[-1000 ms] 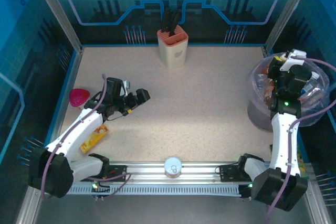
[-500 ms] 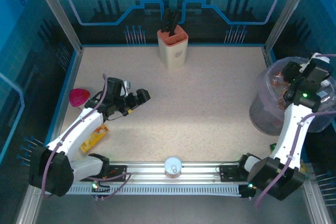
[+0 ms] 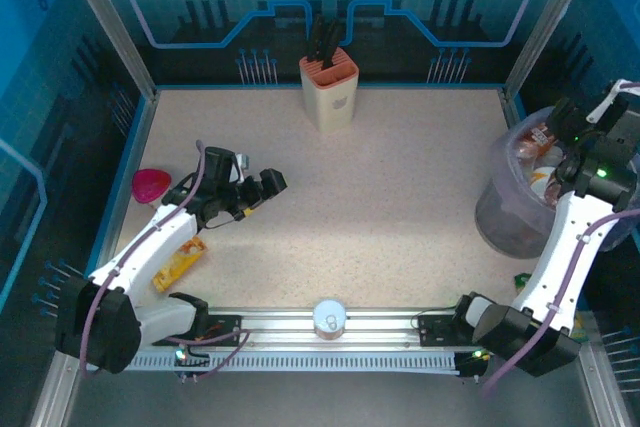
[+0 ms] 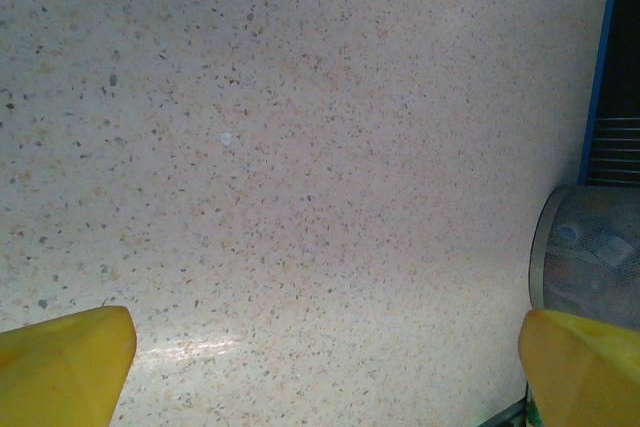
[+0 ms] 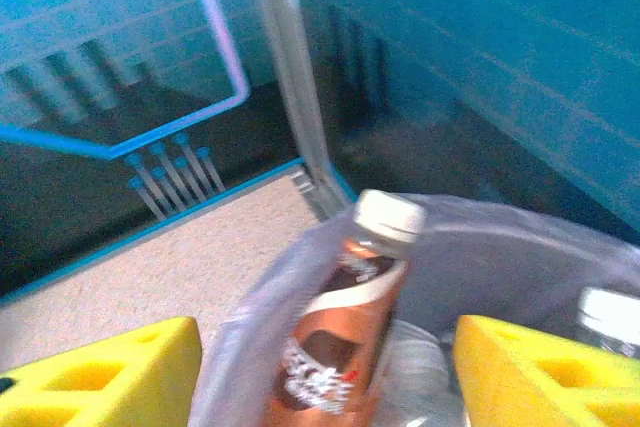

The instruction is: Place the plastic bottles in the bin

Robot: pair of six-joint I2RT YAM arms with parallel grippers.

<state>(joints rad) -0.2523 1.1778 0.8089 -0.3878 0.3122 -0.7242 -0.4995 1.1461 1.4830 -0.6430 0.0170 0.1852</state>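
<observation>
**Two tools spread wide, bottles lying in the bin**

Both arms have nothing in them right now. The right tool (image 3: 585,122) hangs over the far right rim of the bin (image 3: 505,209), and in its wrist view the chunky yellow fingertips (image 5: 95,372) sit far apart with nothing pinched. Below them a copper-brown bottle (image 5: 345,332) with a round white cap leans against the crinkly translucent bag (image 5: 505,267), and another white cap (image 5: 610,312) pokes in beside it. From the top you can see a heap of plastic bottles (image 3: 540,139) inside the bin, brown and clear ones mixed.

The left tool (image 3: 265,185) is low over the speckled beige bench (image 3: 400,197), well to the left, and it's spread too, with only bare stone-look surface between its yellow tips (image 4: 60,367).

Other bits: a beige knife block (image 3: 330,89) at the far edge, a round silver can (image 3: 328,317) by the near rail, a pink-lidded cup (image 3: 151,185) and a flat orange-yellow packet (image 3: 178,265) on the left.
</observation>
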